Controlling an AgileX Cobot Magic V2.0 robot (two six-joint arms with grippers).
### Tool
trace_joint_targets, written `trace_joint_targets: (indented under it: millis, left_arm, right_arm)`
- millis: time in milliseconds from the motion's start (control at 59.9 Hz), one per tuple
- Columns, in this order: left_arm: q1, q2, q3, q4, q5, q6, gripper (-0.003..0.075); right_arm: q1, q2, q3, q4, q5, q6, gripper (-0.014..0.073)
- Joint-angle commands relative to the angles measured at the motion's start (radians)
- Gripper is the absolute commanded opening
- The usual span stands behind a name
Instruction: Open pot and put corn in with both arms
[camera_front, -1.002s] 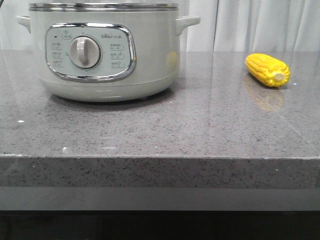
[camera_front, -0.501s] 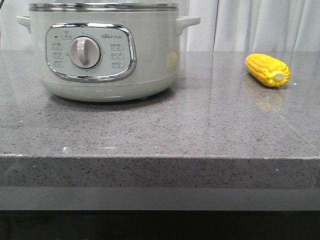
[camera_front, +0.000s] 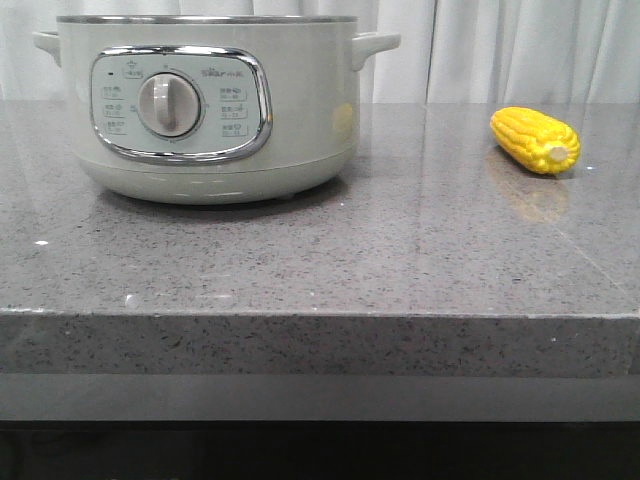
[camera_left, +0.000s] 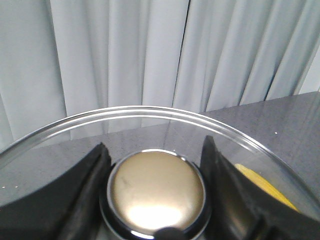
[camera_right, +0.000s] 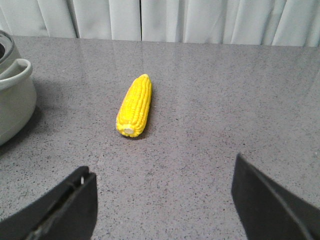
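Round pale-green cooker pot (camera_front: 205, 110) at surface's left, glass lid (camera_left: 150, 117) lifted by knob in left fingers (camera_left: 92, 175). Right fingers (camera_right: 55, 205) wide, empty. Bright-yellow corn cob (camera_right: 134, 105) lies well right; next grasp it.

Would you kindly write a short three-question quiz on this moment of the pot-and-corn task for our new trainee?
1. True or false: the corn already lies inside the pot.
2. What sits between the fingers of the left gripper? A) the corn B) the round metal knob of the glass lid C) a pot handle
3. In a few words, how does the right gripper stand relative to the corn?

Key
1. False: it lies on the grey countertop, to the right of the pot.
2. B
3. Open and empty, fingers spread wide, short of the corn and not touching it.
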Motion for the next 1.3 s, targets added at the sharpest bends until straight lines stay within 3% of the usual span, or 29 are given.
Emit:
trace_joint_targets:
  millis: [0,117,484,768,1036,1286]
  left_arm:
    - [-0.004,-0.119,-0.045,0.057,-0.013,-0.010,0.0222]
    - [0.014,-0.225,-0.014,0.073,0.114,-0.010,0.0223]
    - [0.126,-0.587,0.326,0.073,0.181,-0.014,0.0223]
    - [0.127,-0.792,0.519,0.048,0.232,-0.016,0.0222]
    - [0.127,-0.824,0.543,0.048,0.232,-0.016,0.0221]
    - [0.127,-0.824,0.543,0.048,0.232,-0.016,0.0221]
  right_arm:
    - [-0.006,0.013,-0.032,0.002,-0.072,-0.003,0.0573]
    - [-0.006,0.013,-0.032,0.002,-0.072,-0.003,0.0573]
    - [-0.006,0.013,-0.032,0.002,-0.063,-0.003,0.0573]
    - [0.002,0.053,0.001,0.029,-0.058,-0.003,0.0571]
    - [0.111,0.240,-0.101,0.033,0.022,-0.006,0.0571]
    - [0.118,0.495,-0.292,0.039,0.102,-0.006,0.0586]
